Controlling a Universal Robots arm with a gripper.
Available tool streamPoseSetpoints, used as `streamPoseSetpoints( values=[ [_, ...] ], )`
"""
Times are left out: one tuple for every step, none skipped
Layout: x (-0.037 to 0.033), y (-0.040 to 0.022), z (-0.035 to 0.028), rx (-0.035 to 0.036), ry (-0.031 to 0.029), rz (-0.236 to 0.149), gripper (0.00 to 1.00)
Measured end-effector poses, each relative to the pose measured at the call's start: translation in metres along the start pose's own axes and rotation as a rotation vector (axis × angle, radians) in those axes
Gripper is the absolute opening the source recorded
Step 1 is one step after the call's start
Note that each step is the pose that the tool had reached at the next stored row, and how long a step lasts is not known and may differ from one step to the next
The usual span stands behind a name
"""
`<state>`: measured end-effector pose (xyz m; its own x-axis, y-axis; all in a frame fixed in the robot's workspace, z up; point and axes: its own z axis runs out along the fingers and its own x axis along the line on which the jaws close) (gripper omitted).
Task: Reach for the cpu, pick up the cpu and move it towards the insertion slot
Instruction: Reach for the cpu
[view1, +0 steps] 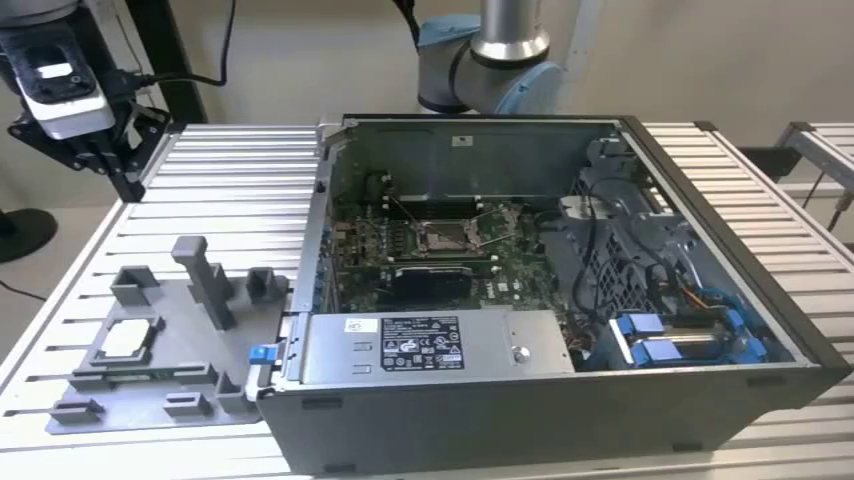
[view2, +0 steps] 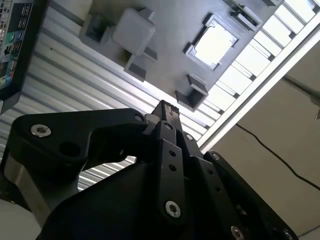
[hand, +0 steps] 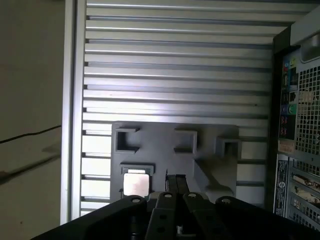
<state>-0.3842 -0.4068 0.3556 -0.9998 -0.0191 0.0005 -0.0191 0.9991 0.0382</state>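
Note:
The cpu is a thin silvery square lying flat in a pocket of the grey plastic tray, at the exterior view's left. Both wrist views look down on the cpu from well above. My gripper hangs high over the far left corner of the table, far from the cpu. Its black fingers are pressed together with nothing between them. The insertion slot is a silver socket frame on the green board inside the open computer case.
Grey blocks and an upright post rise from the tray beside the cpu. The case's wall stands close to the tray. Cables and a blue-clipped drive cage fill the case's right. The slatted metal table ends just left of the tray.

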Motion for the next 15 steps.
streamPoseSetpoints(
  values=[
    [0.0010,0.0000,0.0000,0.0000,0.0000,0.000,0.00],
    [0.0025,-0.0003,0.0000,0.0000,0.0000,0.000,0.00],
    [0.0044,-0.0012,-0.0001,0.0000,0.0000,0.000,0.00],
    [0.0071,-0.0029,-0.0001,0.0000,0.0001,0.000,0.00],
    [0.0097,-0.0046,-0.0001,-0.0001,-0.0001,0.000,0.00],
    [0.0124,-0.0066,-0.0002,-0.0001,-0.0001,0.000,0.00],
    [0.0149,-0.0087,-0.0003,0.0000,0.0000,0.000,0.00],
    [0.0173,-0.0109,-0.0004,0.0000,0.0000,0.000,0.00],
    [0.0197,-0.0131,-0.0005,0.0000,0.0000,0.000,0.00],
    [0.0224,-0.0148,-0.0005,-0.0001,-0.0002,0.000,0.00],
    [0.0253,-0.0164,-0.0006,-0.0001,-0.0001,0.000,0.00],
    [0.0283,-0.0179,-0.0007,0.0000,0.0001,0.000,0.00],
    [0.0313,-0.0189,-0.0007,0.0000,0.0000,0.000,0.00],
    [0.0346,-0.0194,-0.0007,0.0000,0.0000,0.000,0.00],
    [0.0375,-0.0196,-0.0005,-0.0001,-0.0002,0.000,0.00]
  ],
)
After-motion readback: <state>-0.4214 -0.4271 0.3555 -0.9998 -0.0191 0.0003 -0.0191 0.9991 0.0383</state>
